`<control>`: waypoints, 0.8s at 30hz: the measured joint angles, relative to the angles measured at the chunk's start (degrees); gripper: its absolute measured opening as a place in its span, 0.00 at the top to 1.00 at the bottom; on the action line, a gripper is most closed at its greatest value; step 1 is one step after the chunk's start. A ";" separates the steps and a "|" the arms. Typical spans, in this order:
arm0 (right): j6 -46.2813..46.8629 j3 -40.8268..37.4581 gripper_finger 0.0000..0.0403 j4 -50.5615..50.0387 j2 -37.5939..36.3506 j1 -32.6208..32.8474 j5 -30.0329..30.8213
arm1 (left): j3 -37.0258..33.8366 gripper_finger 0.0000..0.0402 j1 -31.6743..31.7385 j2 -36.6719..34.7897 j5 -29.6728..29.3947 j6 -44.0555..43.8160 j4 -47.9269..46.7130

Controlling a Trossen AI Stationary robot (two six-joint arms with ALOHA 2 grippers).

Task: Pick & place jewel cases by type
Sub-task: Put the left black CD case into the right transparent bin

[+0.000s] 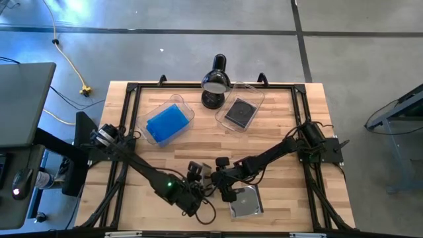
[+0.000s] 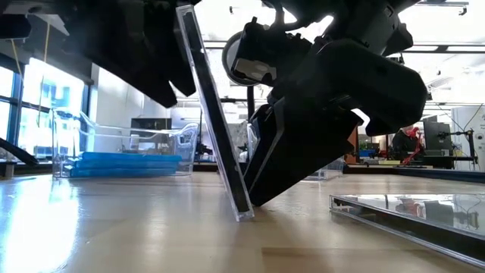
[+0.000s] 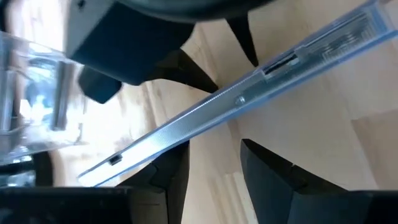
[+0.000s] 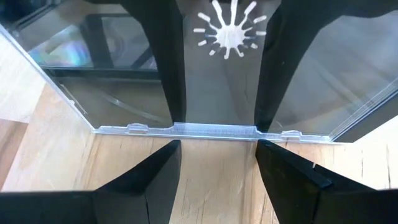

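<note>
standing a clear jewel case (image 2: 216, 114) up on its edge on the wooden table (image 1: 284, 119), near the front edge and well forward of the black desk lamp (image 1: 215, 80), that's the step in hand as i read it. largest first: two clear tubs flank the lamp, the left tub (image 1: 185, 109) holding blue jewel cases (image 1: 165, 123), the right tub (image 1: 254, 96) holding a dark grey case (image 1: 239, 112). so the sorting looks well along.

down front, the left gripper (image 3: 214, 165) and the right gripper (image 4: 217, 162) meet at the tilted case, far from the lamp. the left fingers both sit on one side of the case's thin edge with a gap showing, jaws apart, not clamped. the right jaws also stand apart, fingers both on one side of the case near its bottom edge, nothing pinched that i can see. another clear case with a silvery disc (image 1: 246, 201) lies flat just beside them, still to be sorted.

next move, in my judgement: one gripper must close on that thin edge squarely before lifting, or the case tips flat, then carry it toward the tub right of the lamp.

no brand, label or writing readable anywhere.
</note>
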 joint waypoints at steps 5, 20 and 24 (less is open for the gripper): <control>0.02 0.00 0.48 -0.08 -0.02 0.02 -0.01 | 0.00 0.65 -0.96 -0.24 -3.25 0.25 -0.39; 0.26 -0.02 0.48 -0.15 -0.07 0.04 -0.09 | 0.00 0.65 -3.86 -0.26 -9.60 0.85 -1.35; 0.31 -0.02 0.48 -0.17 -0.07 0.04 -0.11 | 0.00 0.65 -4.18 -0.26 -10.38 0.87 -1.35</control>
